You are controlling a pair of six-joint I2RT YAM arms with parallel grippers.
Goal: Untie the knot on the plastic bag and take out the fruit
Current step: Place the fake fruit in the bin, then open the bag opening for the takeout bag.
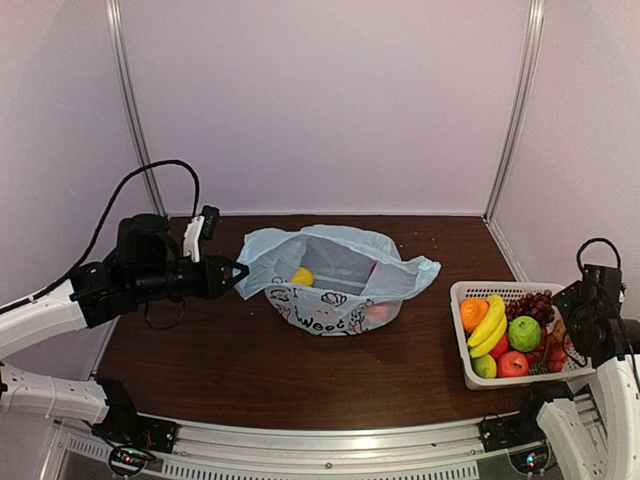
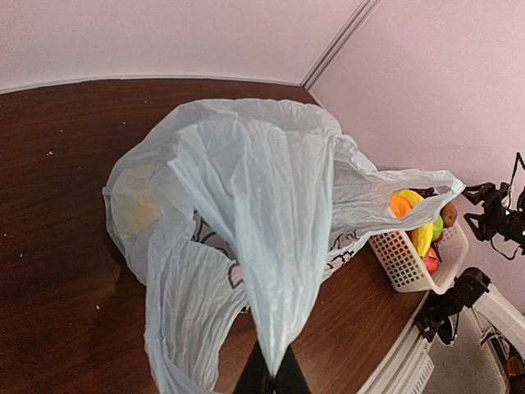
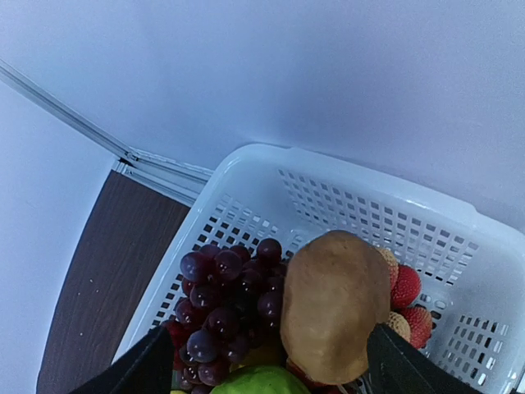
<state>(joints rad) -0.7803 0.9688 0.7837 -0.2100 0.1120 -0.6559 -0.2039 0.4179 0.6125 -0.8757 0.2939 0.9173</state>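
Pale walls are boxing in a dark wooden table, which is showing whole only from above. Near its middle the plastic bag is sitting with its mouth gaping and its right handle lying loose.

The left gripper is pinching the bag's left flap, its jaws closed tight on the thin film. In its own wrist view the fingertips are being cut off by the bottom edge, and the stretched plastic is filling the middle of the picture. A lemon is showing inside the bag; from the left wrist it is appearing only as a yellow smudge behind the film. An orange-tinted shape low in the bag's right side is too veiled to name.

At the table's right side a white basket is holding an orange, a banana, grapes and a green apple. The right gripper is hanging over it with its fingers standing wide apart. A brown fruit is lying on the heap between them, clear of the finger at the picture's left. Whether the other finger is touching it cannot be told. Red bumpy fruits are peeking out from behind it, half hidden.
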